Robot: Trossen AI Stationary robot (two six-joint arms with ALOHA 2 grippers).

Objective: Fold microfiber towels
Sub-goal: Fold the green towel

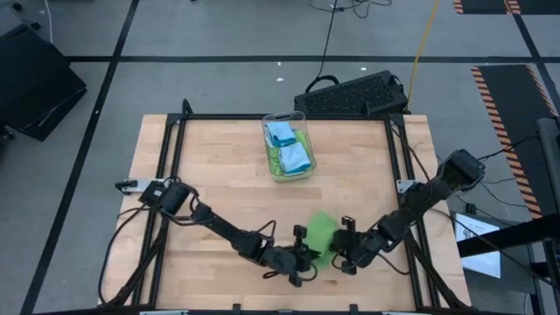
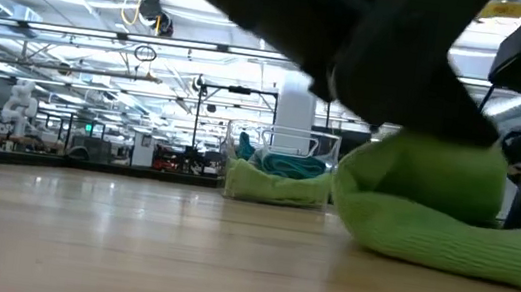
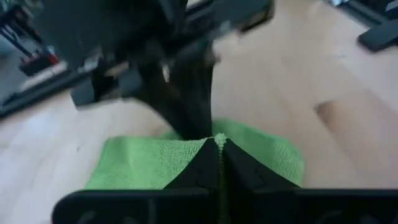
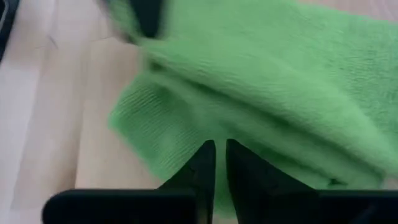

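Near the table's front edge, both grippers, left [image 1: 302, 260] and right [image 1: 343, 251], pinch the green towel [image 1: 321, 234]; lift both evenly, keeping its edges aligned.

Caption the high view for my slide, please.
Both grippers, left and right, pinch a green towel near the table's front edge.

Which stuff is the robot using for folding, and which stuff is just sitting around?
For the folding job:
- green towel, pinched by the left gripper and the right gripper
- more towels, green and blue, waiting in the bin

Just lying about:
- clear bin
- black case behind the table
- wooden table
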